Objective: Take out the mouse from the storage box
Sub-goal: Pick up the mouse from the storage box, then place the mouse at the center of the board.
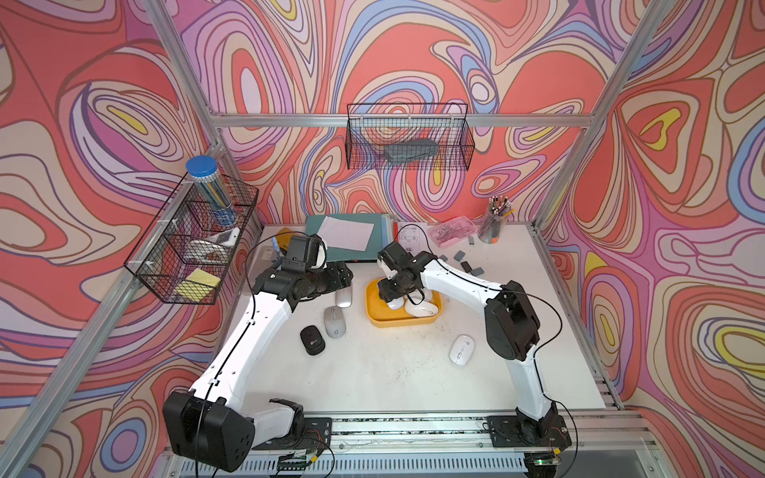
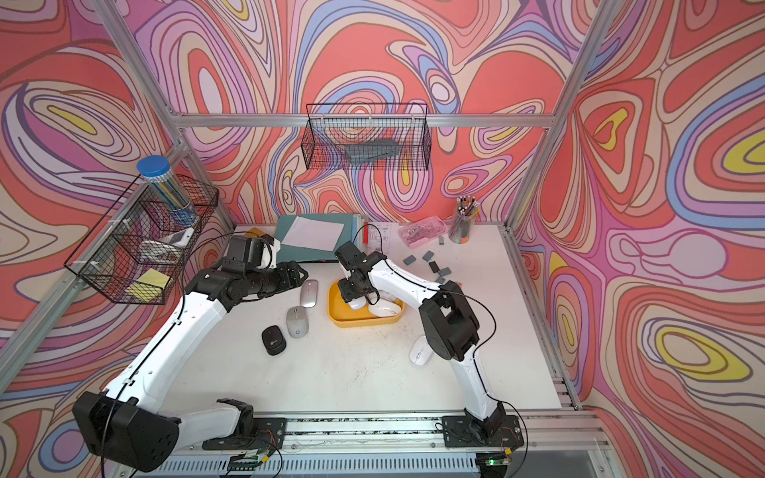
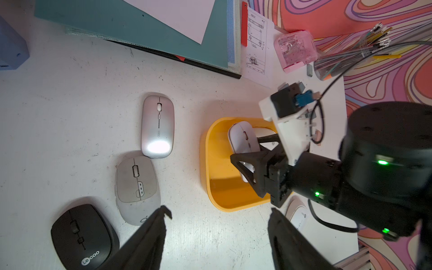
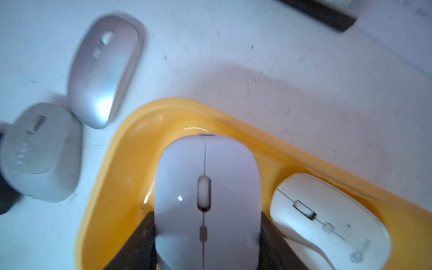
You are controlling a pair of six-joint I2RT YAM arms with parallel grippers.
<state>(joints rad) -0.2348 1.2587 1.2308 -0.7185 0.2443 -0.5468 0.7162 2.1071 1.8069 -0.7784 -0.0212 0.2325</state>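
The yellow storage box (image 1: 374, 318) (image 2: 356, 323) sits mid-table. My right gripper (image 1: 391, 291) (image 4: 207, 217) reaches down into its left end, shut on a white mouse (image 4: 205, 175) (image 3: 243, 138), with a black finger (image 4: 145, 233) pressed on each flank. The mouse still lies within the box's outline. A second white mouse (image 4: 327, 222) (image 1: 422, 308) lies beside it in the box. My left gripper (image 3: 219, 210) (image 1: 344, 275) hangs open and empty over the table left of the box (image 3: 210, 163).
Left of the box lie a silver mouse (image 1: 343, 296), a grey mouse (image 1: 334, 322) and a black mouse (image 1: 311, 340). Another white mouse (image 1: 461, 349) rests to the front right. Teal folders (image 1: 331, 236), a pink case (image 1: 451, 231), a pen cup (image 1: 492, 225) and grey blocks (image 1: 465, 265) line the back.
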